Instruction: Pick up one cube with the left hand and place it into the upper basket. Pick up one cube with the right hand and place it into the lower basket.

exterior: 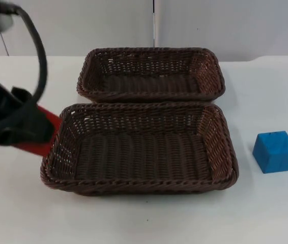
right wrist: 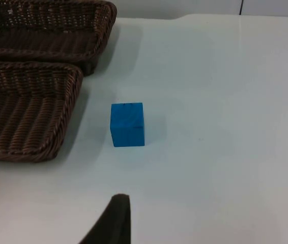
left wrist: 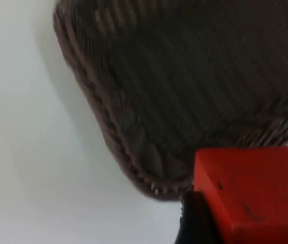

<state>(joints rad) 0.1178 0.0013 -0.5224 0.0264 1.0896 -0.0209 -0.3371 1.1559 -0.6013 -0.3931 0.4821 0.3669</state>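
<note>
Two baskets, the upper basket (exterior: 151, 73) and the lower basket (exterior: 139, 150), are woven from dark brown wicker, ribbed and rough. The white surface (exterior: 266, 213) is smooth with a faint sheen. A blue cube (exterior: 275, 151) and a red cube (left wrist: 256, 193) are matt, plain-faced and finely speckled.

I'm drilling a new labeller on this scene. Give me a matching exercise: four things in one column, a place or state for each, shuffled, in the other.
1. red cube
2. blue cube
3. upper basket
4. lower basket

a. free on the table right of the baskets
b. nearer the partition wall
c. at the left gripper
d. nearer the table's front edge

Pairs: 1-c, 2-a, 3-b, 4-d
</note>
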